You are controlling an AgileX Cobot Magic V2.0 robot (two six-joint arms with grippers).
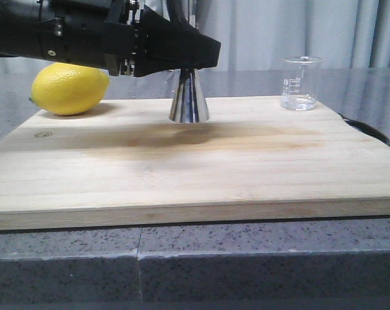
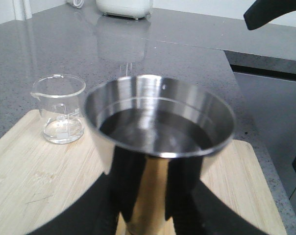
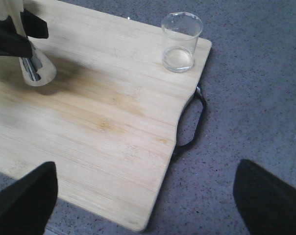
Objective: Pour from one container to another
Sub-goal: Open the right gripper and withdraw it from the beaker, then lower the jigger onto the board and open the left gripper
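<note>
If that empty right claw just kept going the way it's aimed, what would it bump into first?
Probably the wooden cutting board. The right gripper is open and angled down over the board's edge near its black handle, with nothing between. The glass beaker stands farther on, though depth is hard to judge.

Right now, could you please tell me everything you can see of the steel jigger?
The jigger is shiny steel, hourglass-shaped, upright just above the wooden cutting board, its flared base not touching it. The left end effector is closed around its upper part, hiding that part in the front view. The left wrist view shows its round top cup holding clear liquid. The beaker stands apart on the same board.
</note>
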